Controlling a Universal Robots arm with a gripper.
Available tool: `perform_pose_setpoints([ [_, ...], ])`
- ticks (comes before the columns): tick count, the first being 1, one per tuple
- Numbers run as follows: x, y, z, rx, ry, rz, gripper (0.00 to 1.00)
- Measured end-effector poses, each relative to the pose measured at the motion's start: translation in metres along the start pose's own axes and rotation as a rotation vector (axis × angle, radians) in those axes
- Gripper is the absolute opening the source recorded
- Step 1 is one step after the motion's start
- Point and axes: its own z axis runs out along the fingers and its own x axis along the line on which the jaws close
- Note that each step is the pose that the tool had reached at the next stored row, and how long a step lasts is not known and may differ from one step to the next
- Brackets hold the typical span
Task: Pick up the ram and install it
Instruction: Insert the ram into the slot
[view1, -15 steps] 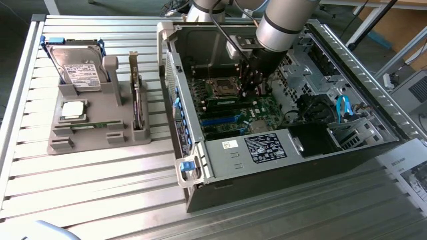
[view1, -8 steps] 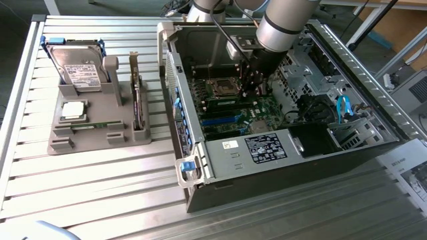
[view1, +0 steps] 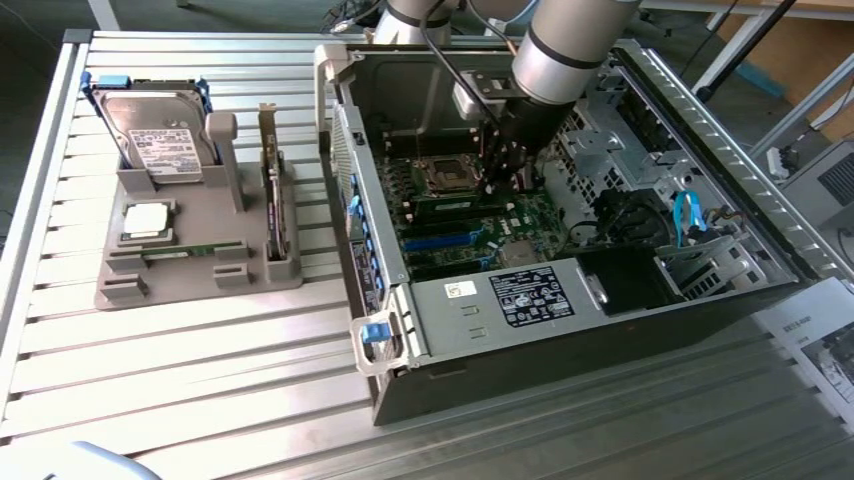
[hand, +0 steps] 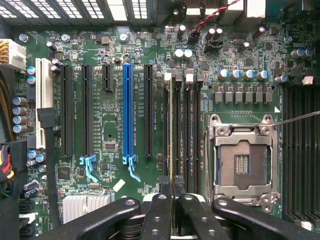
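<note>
End effector (hand: 172, 196) clamped on ram (hand: 171, 125), stick edge-on along memory slot, just beside open CPU socket (hand: 241, 165). Power supply sticker (view1: 531, 297) lettering unreadable tbh.

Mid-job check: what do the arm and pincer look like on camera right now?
The arm is a silver-grey tube with a black band near its wrist end, and a thin black cable runs alongside it. The pincer is black: two slim inner fingers flanked by curved outer links, all dotted with round pivot screws.
</note>
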Motion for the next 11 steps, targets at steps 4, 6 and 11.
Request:
perform_pose_setpoints([
  [4,0.0000,0.0001,0.0004,0.0025,-0.0001,0.000,0.12],
  [6,0.0000,0.0003,0.0004,0.0035,-0.0001,0.000,0.12],
  [11,0.0000,0.0007,0.0005,0.0050,-0.0002,0.000,0.12],
])
